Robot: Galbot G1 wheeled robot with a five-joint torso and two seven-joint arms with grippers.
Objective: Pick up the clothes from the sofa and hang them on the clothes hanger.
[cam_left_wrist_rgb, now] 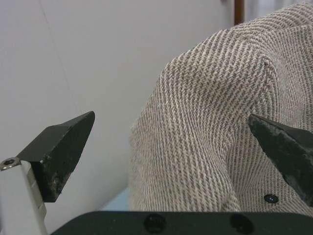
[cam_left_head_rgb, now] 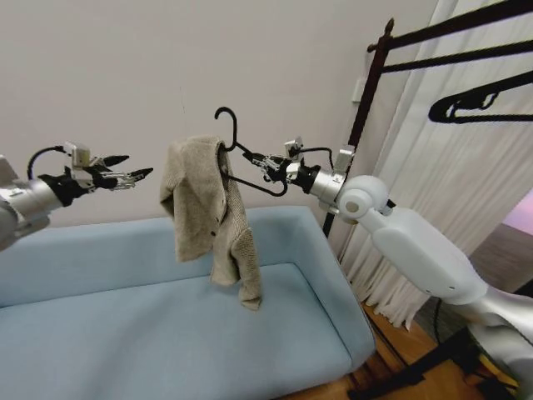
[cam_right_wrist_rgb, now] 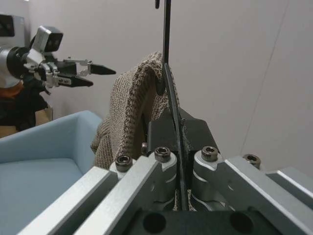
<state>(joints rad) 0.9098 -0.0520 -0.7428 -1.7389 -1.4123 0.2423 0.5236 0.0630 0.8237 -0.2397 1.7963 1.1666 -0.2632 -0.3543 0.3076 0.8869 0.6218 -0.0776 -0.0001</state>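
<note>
Midway: right claw (cam_left_head_rgb: pixel 268 164) is pinching the hanger (cam_left_head_rgb: pixel 254 182) bearing the sweater (cam_left_head_rgb: pixel 200 208), left claw (cam_left_head_rgb: pixel 137 175) is hovering spread alongside; hanging on the rack (cam_left_head_rgb: pixel 376 83) is remaining.

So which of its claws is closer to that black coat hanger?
Right. The right gripper is shut on the black hanger, holding it up. The left gripper hovers open on the far side of the beige knitted sweater draped over it.

Open air between the left gripper's (cam_left_head_rgb: pixel 137 167) parted jaws and the sweater (cam_left_head_rgb: pixel 208 208) on its hanger (cam_right_wrist_rgb: pixel 167 44), free room above the sofa (cam_left_head_rgb: pixel 125 333), hemmed at right by rack (cam_left_head_rgb: pixel 375 75) and curtain (cam_left_head_rgb: pixel 450 183).
</note>
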